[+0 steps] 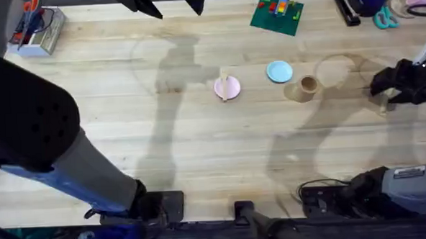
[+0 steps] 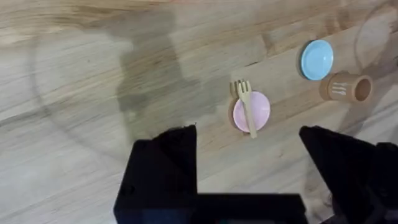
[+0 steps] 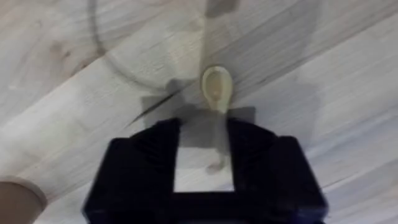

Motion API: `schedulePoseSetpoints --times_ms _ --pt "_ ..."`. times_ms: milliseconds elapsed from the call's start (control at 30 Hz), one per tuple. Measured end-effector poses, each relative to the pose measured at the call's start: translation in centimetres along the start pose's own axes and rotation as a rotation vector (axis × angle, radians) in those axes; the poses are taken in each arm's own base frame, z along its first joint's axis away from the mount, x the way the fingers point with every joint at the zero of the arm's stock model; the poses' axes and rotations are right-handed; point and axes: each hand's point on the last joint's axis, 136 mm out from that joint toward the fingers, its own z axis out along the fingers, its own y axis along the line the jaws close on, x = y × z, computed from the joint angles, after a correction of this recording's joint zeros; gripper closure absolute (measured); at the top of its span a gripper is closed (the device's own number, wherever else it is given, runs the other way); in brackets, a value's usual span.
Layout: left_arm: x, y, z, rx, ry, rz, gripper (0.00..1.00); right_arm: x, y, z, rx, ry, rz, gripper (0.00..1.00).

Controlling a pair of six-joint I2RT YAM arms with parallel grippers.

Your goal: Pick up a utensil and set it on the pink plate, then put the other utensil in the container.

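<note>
So the wooden fork (image 1: 227, 86) is lying on the pink plate (image 1: 222, 90) near the middle of the surface (image 1: 200, 149), tines pointing toward 12 o'clock and sticking out past the rim, handle running across the plate. The left wrist view shows that same setup clearly: fork (image 2: 246, 107) across the pink plate (image 2: 261, 111), tines hanging off the edge onto the wood. The light blue plate (image 1: 279, 72) sits at about 2 o'clock from the pink one, apart from it, and the tan-brown container (image 1: 307, 86) is just beside the blue plate at roughly its 5 o'clock, standing upright from what the left wrist camera shows (image 2: 346, 88). The left pincer (image 2: 249, 180) hangs above the surface with its black fingers spread wide, nothing between them. Over at 3 o'clock on the surface, the right pincer (image 1: 385, 101) is down low by the edge. In the right wrist view the wooden spoon (image 3: 217, 87) lies on the wood with its bowl poking out ahead of the right pincer (image 3: 205, 162) and its handle running back between the two fingers; the fingers sit either side of the handle with a gap, so spread, not pinching it.
</note>
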Motion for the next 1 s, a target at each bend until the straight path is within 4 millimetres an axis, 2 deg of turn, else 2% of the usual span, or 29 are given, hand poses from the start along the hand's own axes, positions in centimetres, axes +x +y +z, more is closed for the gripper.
schedulePoseSetpoints --times_ms 100,200,333,833,1000 --pt "0.0 0.0 0.0 0.0 0.0 0.0 0.007 -0.1 -0.1 0.0 0.005 -0.006 -0.004 0.769" --pt "0.0 0.0 0.0 0.0 0.0 0.0 0.006 -0.2 -0.2 0.0 0.011 -0.008 -0.007 0.829" --pt "0.0 0.0 0.0 0.0 0.0 0.0 0.007 -0.3 -0.3 0.0 0.015 -0.014 -0.011 0.961" --pt "0.0 0.0 0.0 0.0 0.0 0.0 0.007 -0.4 -0.2 -0.3 0.014 -0.023 -0.011 0.97" --pt "0.0 0.0 0.0 0.0 0.0 0.0 0.008 0.2 0.6 -1.0 -0.03 -0.033 -0.011 0.97"
